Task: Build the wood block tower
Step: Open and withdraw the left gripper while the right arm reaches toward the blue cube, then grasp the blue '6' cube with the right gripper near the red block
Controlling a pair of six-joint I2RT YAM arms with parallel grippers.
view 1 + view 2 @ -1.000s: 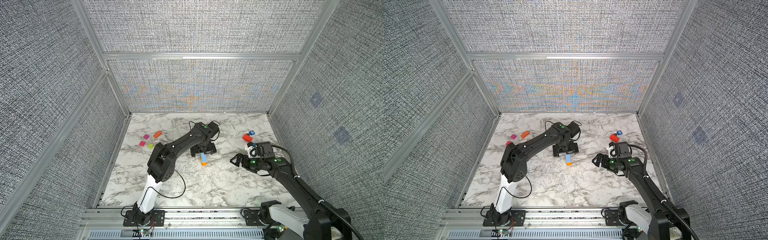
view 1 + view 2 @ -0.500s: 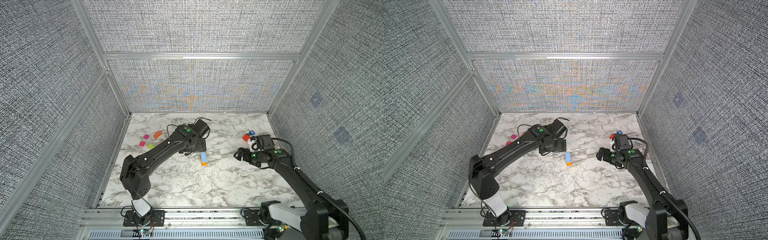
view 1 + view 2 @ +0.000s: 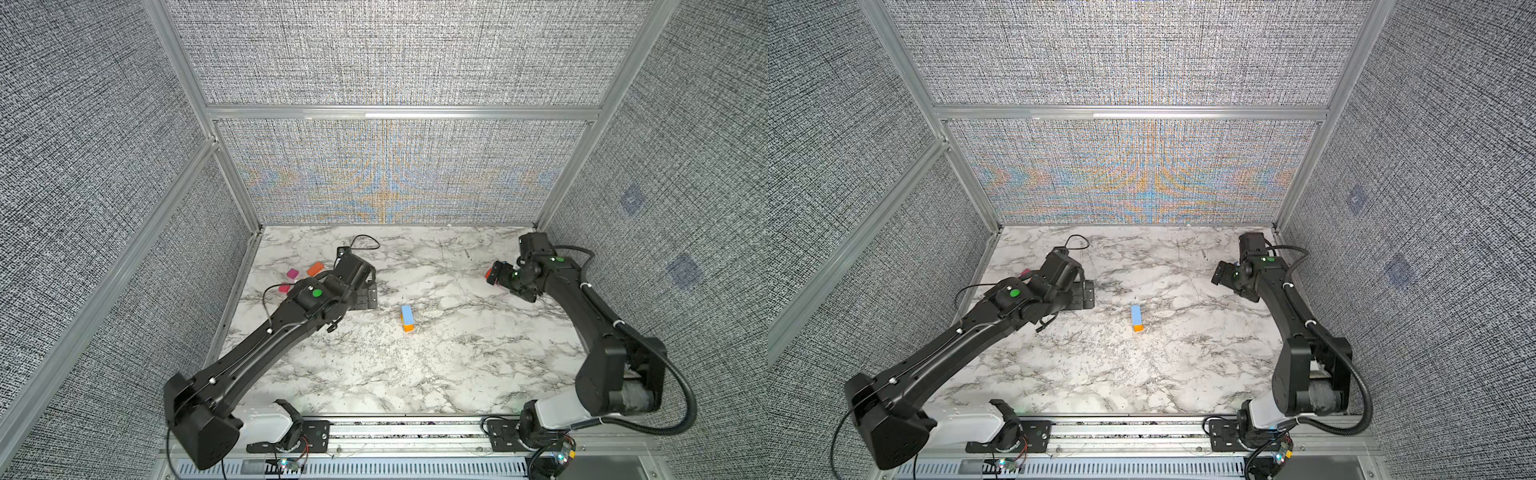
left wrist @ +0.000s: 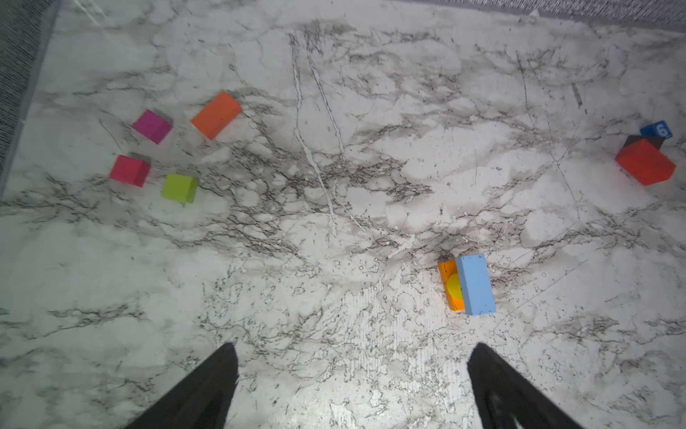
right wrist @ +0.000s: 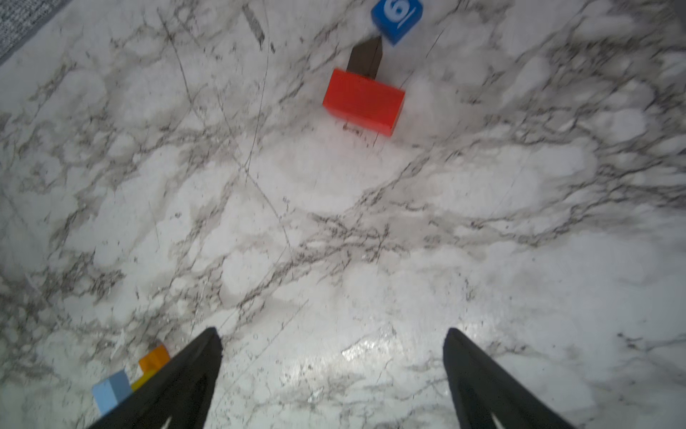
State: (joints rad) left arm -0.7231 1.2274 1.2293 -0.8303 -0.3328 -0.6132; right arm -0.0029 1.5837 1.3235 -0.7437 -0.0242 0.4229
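Left wrist view: left gripper [image 4: 354, 347] spread wide and empty, only bare marble surface [image 4: 334, 208] between its jaws. Near the middle of the surface, ahead of one jaw and clear of it: the wood block tower [image 4: 469, 286], two blocks high, a light blue block [image 4: 475, 284] on an orange base block [image 4: 447, 269] with a yellow disc on the face that shows. Toward the far left corner of the surface, four loose pieces lying apart from one another: magenta cube [image 4: 152, 126], orange slab [image 4: 216, 114], pink-red cube [image 4: 130, 170], yellow-green cube [image 4: 180, 187]. Right wrist view: right gripper [image 5: 332, 330] likewise parted wide, gripping nothing, well short of the red-orange slab [image 5: 363, 100]. Touching the slab on the side toward the far edge, a dark brown block [image 5: 365, 57]; just beyond that, a blue cube marked with a white 6 [image 5: 397, 18], whether touching the brown one impossible to tell. In both top views, tower alone in the middle of the surface, well apart from both grippers; left gripper high above the surface, left of the middle, near the loose pieces; right gripper up near the far right corner, just beside the red-orange slab, most of that cluster hidden behind it.
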